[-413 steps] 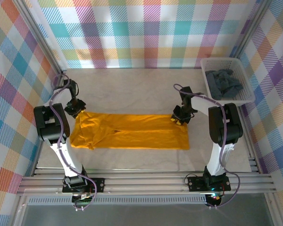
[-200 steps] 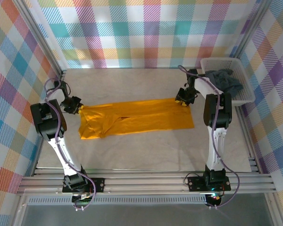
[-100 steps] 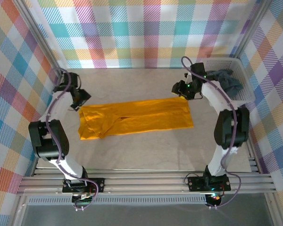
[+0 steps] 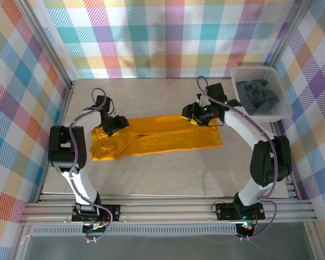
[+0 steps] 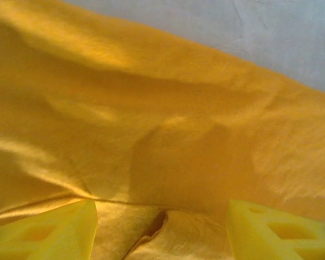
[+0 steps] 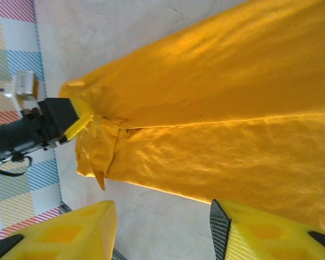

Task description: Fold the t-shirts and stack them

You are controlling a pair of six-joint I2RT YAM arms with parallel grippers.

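You had the table [image 4: 168,179] laid out for one garment at a time. The mustard-orange t-shirt [image 4: 162,138] lay flat across its middle as a long band folded lengthwise, its ends reaching toward either arm. That spread suited a crosswise fold, judging by the shape, since each arm could reach an end without crossing the other. The sleeve end, on the left arm's side, looked bunched and less tidy than the rest.

The white lattice basket [image 4: 252,69] sat at the far right corner, well apart from the band. It held the dark slate-grey t-shirt [image 4: 258,96], crumpled in a heap and not yet folded, so no stack existed.

Your left gripper [image 4: 115,124] sat low over the bunched sleeve end. Its yellow fingers [image 5: 49,233] stood spread with nothing pinched between them and cloth lying just beneath. I judged it placed to smooth or take that end.

Your right gripper [image 4: 195,115] hung over the far edge of the band, short of its right end. Its fingers [image 6: 276,235] were parted and empty, and they were clear above the fabric.
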